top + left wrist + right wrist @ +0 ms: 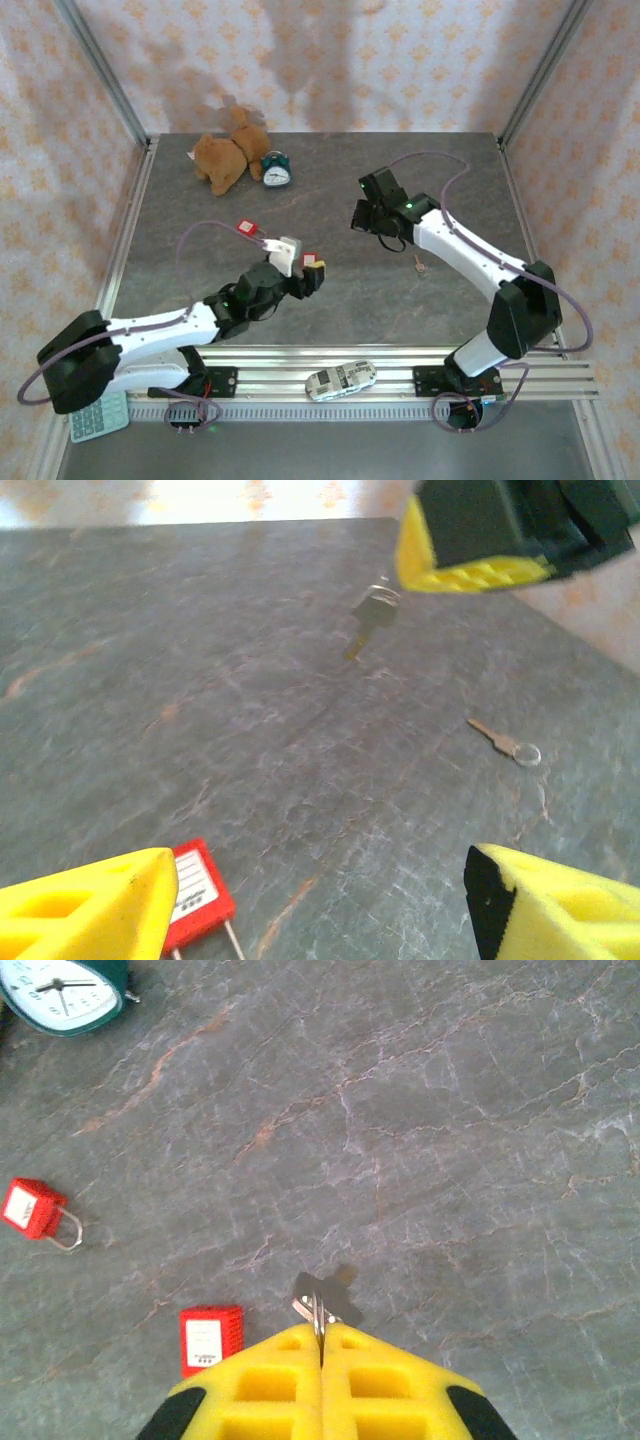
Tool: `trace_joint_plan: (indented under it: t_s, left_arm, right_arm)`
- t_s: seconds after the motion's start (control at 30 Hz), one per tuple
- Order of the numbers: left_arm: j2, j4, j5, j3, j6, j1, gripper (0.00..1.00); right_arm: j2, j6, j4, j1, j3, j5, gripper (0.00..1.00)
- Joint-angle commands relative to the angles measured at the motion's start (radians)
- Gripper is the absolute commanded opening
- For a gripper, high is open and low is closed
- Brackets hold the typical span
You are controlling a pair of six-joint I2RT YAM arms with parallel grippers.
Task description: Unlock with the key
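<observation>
I get the clock point(60, 995) cut off at the right wrist view's top edge, and the key point(316, 1312) mostly sticking out of the right gripper point(320, 1345). The left wrist view's bottom edge clips the red padlock point(200, 892).

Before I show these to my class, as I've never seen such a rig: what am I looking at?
Two robot arms are bolted to a table. One picture comes from a camera above and behind them; the others from a camera on each wrist, so the yellow blocks are fingers. The right gripper is shut on a key. The left gripper is open and empty, a red padlock beside one finger. Also on the table: a second padlock, a spare key, a clock and a teddy.
</observation>
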Motion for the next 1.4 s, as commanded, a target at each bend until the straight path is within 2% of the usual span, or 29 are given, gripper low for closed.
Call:
trace_joint_plan:
  t_s: [0.0,0.13,0.3,0.37,0.43,0.53,0.67,0.8,1.03,1.13,1.23,1.37]
  left_arm:
    - [0.073,0.225,0.036,0.01,0.284,-0.026,0.77]
    - [0.151,0.279,0.103,0.037,0.36,-0.026,0.8]
    - [0.171,0.312,0.196,0.051,0.368,-0.024,0.82]
    - [0.165,0.267,0.243,0.065,0.373,-0.024,0.81]
    - [0.167,0.214,0.291,0.081,0.377,-0.023,0.88]
    - [0.174,0.171,0.314,0.118,0.325,-0.024,0.87]
    - [0.185,0.21,0.283,0.101,0.348,-0.023,0.85]
    - [0.183,0.241,0.261,0.081,0.379,-0.021,0.82]
    - [0.213,0.255,0.302,0.088,0.401,-0.002,0.66]
    - [0.235,0.356,0.296,0.062,0.349,0.035,0.58]
    - [0.279,0.535,0.309,0.027,0.269,0.076,0.58]
    - [0.339,0.562,0.352,0.045,0.257,0.079,0.6]
  right_arm:
    - [-0.069,-0.006,-0.021,-0.003,-0.032,-0.014,0.05]
    - [-0.131,-0.013,-0.04,-0.003,-0.066,0.0,0.05]
    - [-0.184,-0.029,-0.066,-0.003,-0.09,0.032,0.05]
    - [-0.199,-0.033,-0.068,-0.004,-0.103,0.036,0.05]
    - [-0.215,-0.033,-0.057,-0.004,-0.118,0.032,0.05]
    - [-0.223,-0.038,-0.044,-0.004,-0.126,0.025,0.06]
    - [-0.225,-0.053,-0.04,-0.003,-0.114,-0.016,0.05]
    - [-0.235,-0.088,-0.005,-0.004,-0.121,-0.137,0.06]
    - [-0.25,-0.092,0.048,-0.003,-0.149,-0.279,0.06]
    - [-0.273,-0.092,0.051,-0.002,-0.154,-0.299,0.06]
    - [-0.287,-0.09,0.051,-0.003,-0.159,-0.322,0.06]
    - [-0.287,-0.079,0.059,-0.003,-0.166,-0.356,0.06]
